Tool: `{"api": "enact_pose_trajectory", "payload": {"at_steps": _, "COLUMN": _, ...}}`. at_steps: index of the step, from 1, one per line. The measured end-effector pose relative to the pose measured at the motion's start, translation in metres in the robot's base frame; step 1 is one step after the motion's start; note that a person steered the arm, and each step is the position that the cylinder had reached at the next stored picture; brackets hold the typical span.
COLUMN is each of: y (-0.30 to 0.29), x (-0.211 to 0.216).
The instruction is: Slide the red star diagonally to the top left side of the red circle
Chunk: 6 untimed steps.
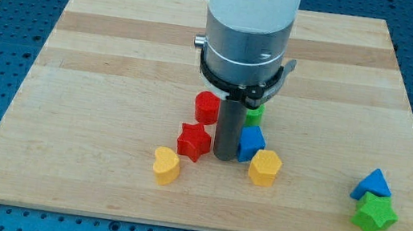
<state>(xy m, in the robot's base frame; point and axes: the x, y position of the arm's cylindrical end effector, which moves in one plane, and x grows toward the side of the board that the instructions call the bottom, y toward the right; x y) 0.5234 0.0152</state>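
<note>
The red star lies near the middle of the wooden board, just below the red circle and slightly to its left. My tip rests on the board right beside the star's right side, between it and a blue block. The rod hangs from a large white and grey arm body that hides part of the board behind it.
A yellow heart lies below-left of the star. A yellow hexagon lies below the blue block. A green block peeks out right of the rod. A blue triangle and a green star sit at the lower right.
</note>
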Motion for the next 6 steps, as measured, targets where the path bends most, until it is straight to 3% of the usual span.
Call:
{"api": "enact_pose_trajectory", "payload": {"at_steps": 4, "y": -0.070, "x": 0.026}}
{"api": "enact_pose_trajectory", "payload": {"at_steps": 5, "y": -0.074, "x": -0.011}}
{"api": "enact_pose_trajectory", "payload": {"at_steps": 6, "y": -0.072, "x": -0.075}}
